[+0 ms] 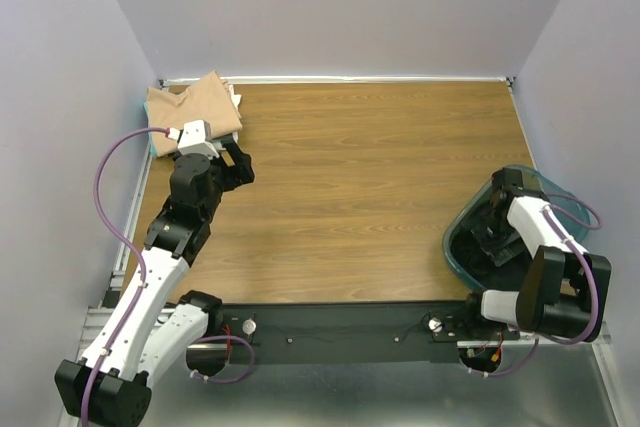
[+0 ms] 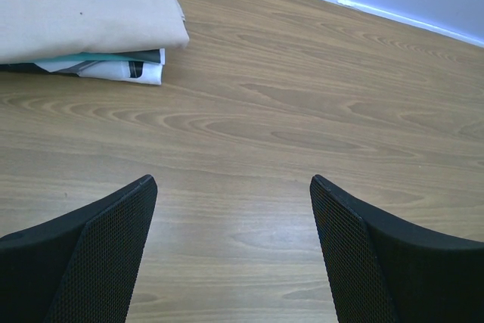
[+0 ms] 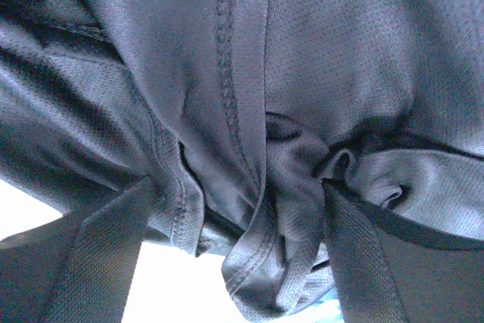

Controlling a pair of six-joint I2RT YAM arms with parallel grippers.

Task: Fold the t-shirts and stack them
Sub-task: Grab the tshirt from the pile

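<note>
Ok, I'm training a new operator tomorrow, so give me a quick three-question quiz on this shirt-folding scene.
1. True or false: the left tool is shut on the tan shirt.
2. What holds the black shirt? A) teal bin B) left tool C) neither
3. Fill in: the tan shirt lies ___ the folded stack.
Key: 1 false, it is open over bare wood; 2 A; 3 on top of.
</note>
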